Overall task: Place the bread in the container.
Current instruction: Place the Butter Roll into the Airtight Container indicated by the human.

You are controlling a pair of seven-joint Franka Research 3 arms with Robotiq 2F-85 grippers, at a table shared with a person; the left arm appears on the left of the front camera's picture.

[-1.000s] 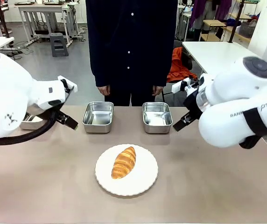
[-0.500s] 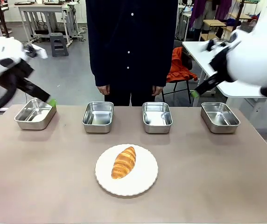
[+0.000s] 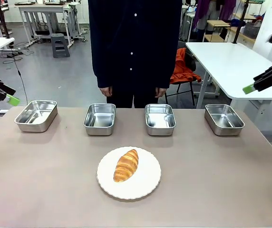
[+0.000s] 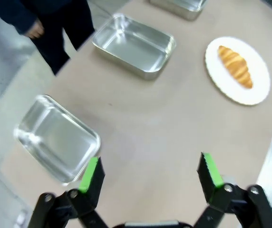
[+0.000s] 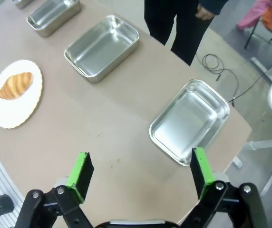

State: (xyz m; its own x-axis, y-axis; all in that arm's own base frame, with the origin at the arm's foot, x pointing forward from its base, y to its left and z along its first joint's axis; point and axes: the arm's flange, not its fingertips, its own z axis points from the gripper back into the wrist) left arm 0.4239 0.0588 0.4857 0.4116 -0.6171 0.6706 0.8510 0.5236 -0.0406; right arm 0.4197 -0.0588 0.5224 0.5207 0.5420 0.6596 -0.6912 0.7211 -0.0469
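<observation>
The bread (image 3: 126,165) lies on a round white plate (image 3: 145,187) at the table's middle front. Along the far edge stand four alike steel containers: far left (image 3: 36,115), centre left (image 3: 100,118), centre right (image 3: 160,119), far right (image 3: 224,119); all are empty. My left gripper (image 3: 11,99) hangs high off the table's left end, open, above the far-left container (image 4: 57,137); the bread (image 4: 234,65) is far from it. My right gripper (image 3: 251,88) hangs open off the right end, over the far-right container (image 5: 190,121), with the bread (image 5: 15,85) well away.
A person in dark clothes stands behind the two middle containers, hands (image 3: 106,91) down at the sides. A white side table (image 3: 221,59) and an orange-draped chair (image 3: 183,66) stand beyond the right end. Bare tabletop (image 3: 45,166) spreads around the plate.
Both arms have swung up and outward from the middle of the table to its ends, uncovering the two outer containers. The bread and plate have not moved.
</observation>
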